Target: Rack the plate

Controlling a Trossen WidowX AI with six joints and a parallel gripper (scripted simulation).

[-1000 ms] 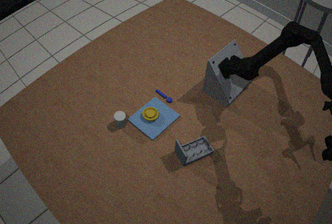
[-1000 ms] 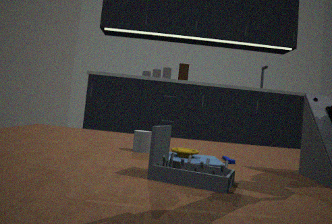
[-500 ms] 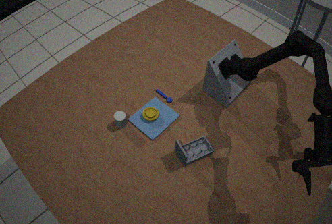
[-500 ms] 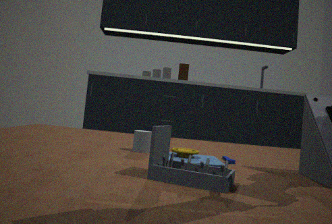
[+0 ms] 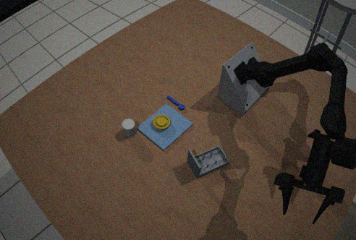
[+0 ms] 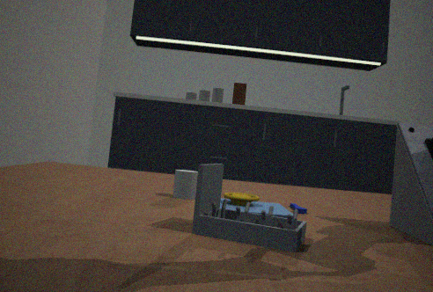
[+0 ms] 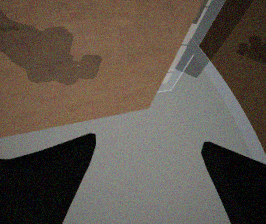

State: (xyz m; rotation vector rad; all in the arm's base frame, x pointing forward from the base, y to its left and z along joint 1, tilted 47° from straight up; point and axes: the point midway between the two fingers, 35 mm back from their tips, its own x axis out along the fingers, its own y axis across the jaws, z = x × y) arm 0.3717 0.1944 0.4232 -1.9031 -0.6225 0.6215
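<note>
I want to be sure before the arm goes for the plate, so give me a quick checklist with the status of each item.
1. Gripper open and holding nothing: ok.
2. Yellow plate lying flat on the blue mat, untouched: ok.
3. Gripper positioned over the plate: not ok; it hangs at the table's near right corner, far from it.
4. Dish rack slots free of a plate: ok, in the top view.
5. Rail spacing wide enough for the plate: cannot tell.
6. White cup and blue spoon apart from the plate: ok.

Brown table (image 5: 90, 92): rack (image 5: 208, 160), cup (image 5: 128, 127), mat (image 5: 177, 132).
</note>
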